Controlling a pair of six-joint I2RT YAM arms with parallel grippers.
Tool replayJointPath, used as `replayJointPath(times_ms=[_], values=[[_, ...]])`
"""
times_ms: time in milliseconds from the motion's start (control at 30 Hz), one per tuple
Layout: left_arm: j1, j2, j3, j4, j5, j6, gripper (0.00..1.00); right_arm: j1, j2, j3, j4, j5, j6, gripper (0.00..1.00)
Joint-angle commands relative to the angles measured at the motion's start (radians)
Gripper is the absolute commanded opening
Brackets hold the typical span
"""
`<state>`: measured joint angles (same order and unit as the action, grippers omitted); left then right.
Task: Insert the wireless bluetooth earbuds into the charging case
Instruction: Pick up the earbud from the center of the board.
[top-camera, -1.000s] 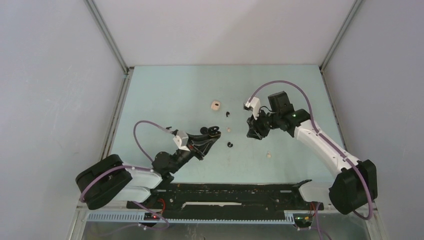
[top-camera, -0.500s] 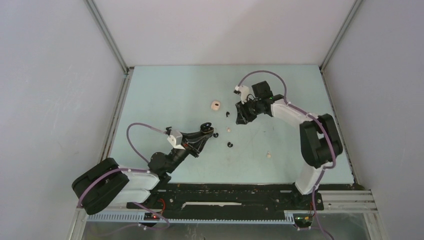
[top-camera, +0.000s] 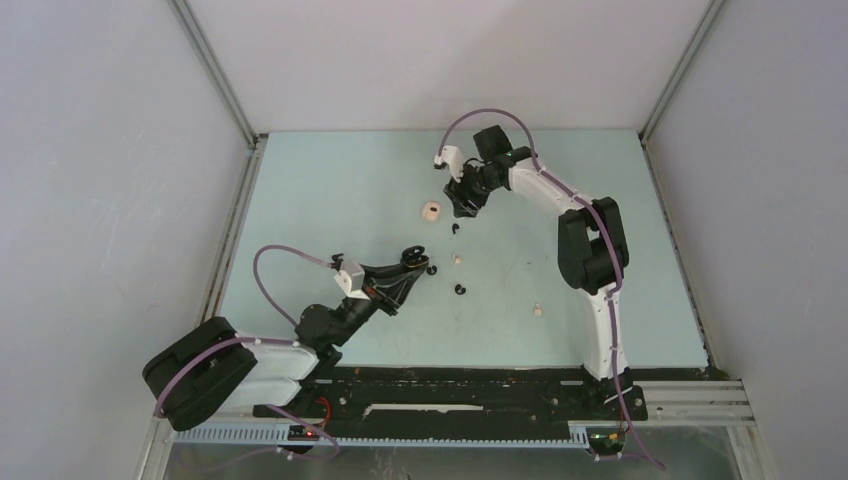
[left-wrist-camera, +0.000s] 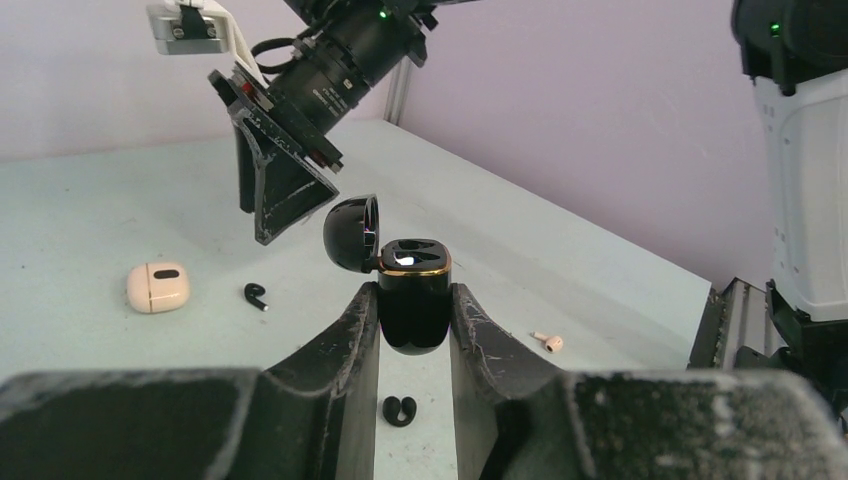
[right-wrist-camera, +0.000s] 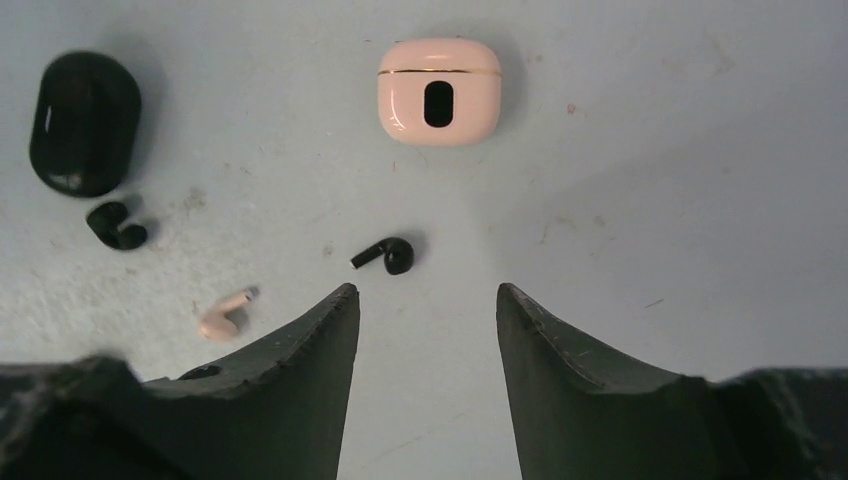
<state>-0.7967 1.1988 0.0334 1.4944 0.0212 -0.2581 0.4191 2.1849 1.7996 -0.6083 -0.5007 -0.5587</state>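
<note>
The left arm (top-camera: 275, 365) and the right arm (top-camera: 603, 318) are wearing white shells between black joints, each trailing a lilac cable (top-camera: 256, 272) that is looping just behind the claw. The left gripper (left-wrist-camera: 414, 300) and the right gripper (right-wrist-camera: 425, 300) are showing matt black, scuffed wedge fingers (right-wrist-camera: 300, 370). Behind the right claw, a white bracket (left-wrist-camera: 195, 22) with small screws (left-wrist-camera: 180, 31) is sitting and a green light (left-wrist-camera: 380, 12) is glowing.

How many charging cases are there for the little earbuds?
2. The pink case lies closed on the table, far middle. The black case, lid open, is gripped by the left end effector. More might be hidden.
</note>
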Motion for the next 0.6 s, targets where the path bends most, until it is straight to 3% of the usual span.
replayJointPath(times_ms=[0, 300, 567], values=[[0.007, -0.024, -0.003, 0.043, 0.028, -0.005, 0.0, -0.014, 0.055, 0.162, -0.24, -0.075, -0.423, 0.55], [0.007, -0.034, -0.007, 0.043, 0.029, -0.007, 0.0, -0.006, 0.164, 0.291, -0.442, -0.054, -0.81, 0.49], [0.008, -0.025, 0.0, 0.043, 0.04, -0.016, 0.0, 0.022, 0.249, 0.383, -0.469, -0.021, -0.852, 0.48]])
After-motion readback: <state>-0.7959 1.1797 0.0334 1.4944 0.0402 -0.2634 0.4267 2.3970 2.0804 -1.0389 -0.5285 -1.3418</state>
